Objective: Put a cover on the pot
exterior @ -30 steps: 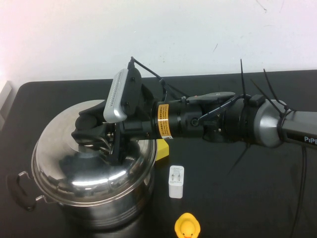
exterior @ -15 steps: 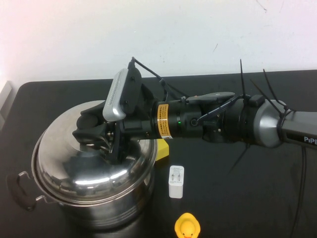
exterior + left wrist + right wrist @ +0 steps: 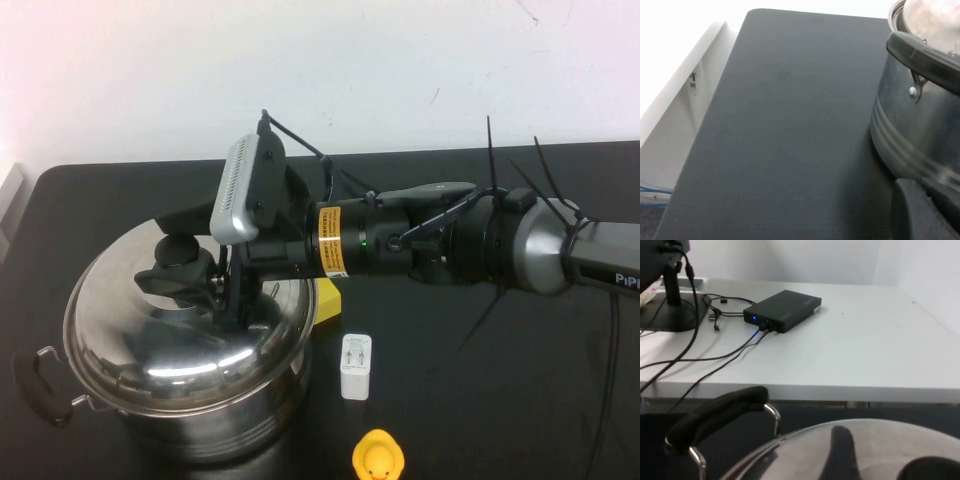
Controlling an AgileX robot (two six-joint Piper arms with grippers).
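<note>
The big steel pot (image 3: 205,425) stands at the table's front left, with a black side handle (image 3: 40,385). The domed steel lid (image 3: 130,340) lies on its rim. My right gripper (image 3: 200,265) reaches over the lid from the right, its fingers spread apart on either side of the black knob (image 3: 177,262). The right wrist view shows the lid (image 3: 865,450), the knob (image 3: 932,470) and a pot handle (image 3: 715,415). My left gripper (image 3: 920,215) is held well above the table beside the pot's wall (image 3: 920,120), out of the high view; its two dark fingers show, closed together.
A white charger block (image 3: 356,366) and a yellow rubber duck (image 3: 378,458) lie right of the pot. A yellow item (image 3: 328,300) sits behind the pot under my right arm. The black table (image 3: 500,400) ends at a white wall.
My right gripper's fingers have spread apart off the knob, which now shows between them. The lid has settled flatter on the pot.
</note>
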